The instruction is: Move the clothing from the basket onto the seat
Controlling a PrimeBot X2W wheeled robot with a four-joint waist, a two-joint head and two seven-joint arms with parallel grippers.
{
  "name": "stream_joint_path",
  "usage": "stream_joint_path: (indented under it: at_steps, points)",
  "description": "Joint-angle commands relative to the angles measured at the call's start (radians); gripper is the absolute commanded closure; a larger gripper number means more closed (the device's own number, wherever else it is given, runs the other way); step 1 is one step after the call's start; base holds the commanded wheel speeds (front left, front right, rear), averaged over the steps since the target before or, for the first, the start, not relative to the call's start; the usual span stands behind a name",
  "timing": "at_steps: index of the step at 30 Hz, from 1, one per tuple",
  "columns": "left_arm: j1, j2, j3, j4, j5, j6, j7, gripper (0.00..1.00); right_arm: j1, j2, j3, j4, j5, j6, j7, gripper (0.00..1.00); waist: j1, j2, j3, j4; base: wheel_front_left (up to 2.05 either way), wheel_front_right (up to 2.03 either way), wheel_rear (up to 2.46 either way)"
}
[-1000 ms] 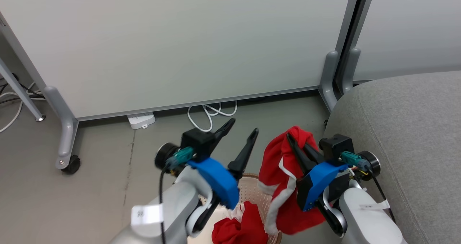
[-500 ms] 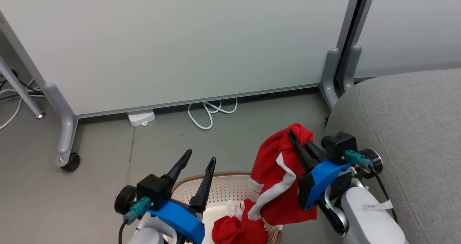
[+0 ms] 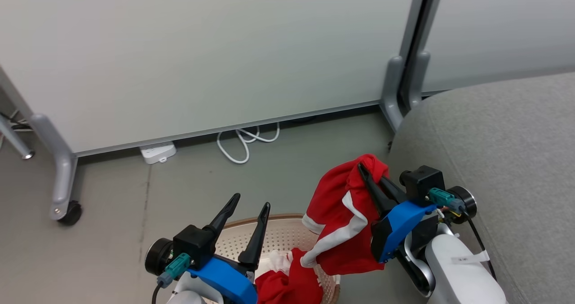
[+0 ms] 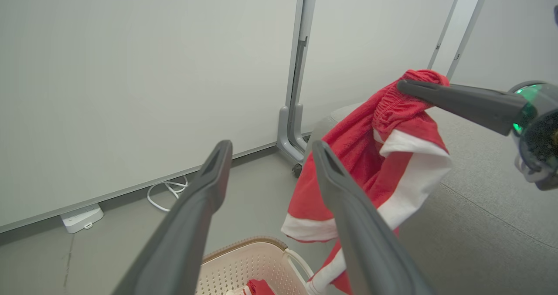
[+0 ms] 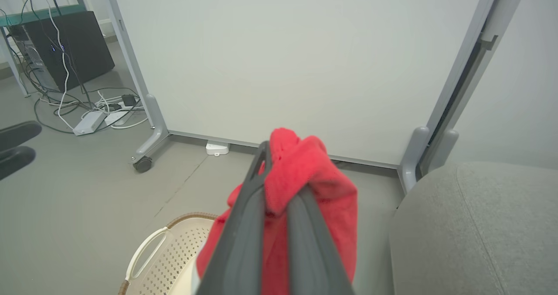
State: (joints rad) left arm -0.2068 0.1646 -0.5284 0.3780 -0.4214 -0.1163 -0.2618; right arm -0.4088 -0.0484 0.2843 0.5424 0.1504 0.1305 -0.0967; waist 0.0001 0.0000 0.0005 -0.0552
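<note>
The left claw (image 3: 251, 203) sits low on the robot's left, its two dark fingers (image 3: 258, 236) spread wide apart, pointing up and forward. The right claw (image 3: 364, 170) stands higher, angled up and leftward, pinched tight on the clothing (image 3: 337, 205).

red clothing (image 3: 334, 205) aloft between cream basket (image 3: 278, 236) and grey seat (image 3: 494, 138)

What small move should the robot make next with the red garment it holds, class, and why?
Probably carry the right tool, shut on the bright red white-striped fabric garment, rightward over the large grey upholstered seat cushion. The garment hangs lifted above the cream perforated plastic basket, beside the cushion's edge but not yet over it.
</note>
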Motion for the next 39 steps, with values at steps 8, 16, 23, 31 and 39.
stream_joint_path:
  at_steps: [8, 16, 23, 31, 39]
  points:
    - [0.006, -0.025, 0.031, -0.009, 0.036, -0.014, -0.005, 0.00, 0.002, -0.003, -0.018, -0.025, -0.004, 0.000, 0.008, 1.00, -0.0001, 0.0000, 0.021, -0.157, 0.00, 0.00, 0.00]
    - [-0.006, -0.034, 0.040, -0.007, 0.050, -0.016, -0.005, 0.00, 0.003, -0.003, -0.022, -0.033, -0.002, 0.000, 0.008, 1.00, -0.0001, 0.0000, 0.037, -0.275, 0.00, 0.00, 0.00]
    - [-0.016, -0.029, 0.035, -0.012, 0.052, -0.015, -0.005, 0.00, -0.003, -0.003, -0.020, -0.036, 0.005, 0.000, 0.003, 1.00, -0.0001, 0.0000, 0.054, -0.379, 0.00, 0.00, 0.00]
    - [-0.027, -0.021, 0.023, -0.011, 0.050, -0.015, -0.005, 0.00, 0.000, -0.003, -0.022, -0.040, 0.017, 0.000, -0.002, 1.00, -0.0001, 0.0000, 0.077, -0.453, 0.00, 0.00, 0.00]
    - [-0.047, -0.018, 0.005, -0.005, 0.041, -0.015, -0.005, 0.00, 0.003, -0.003, -0.038, -0.032, 0.033, 0.000, -0.011, 1.00, -0.0001, 0.0000, 0.093, -0.462, 0.00, 0.00, 0.00]
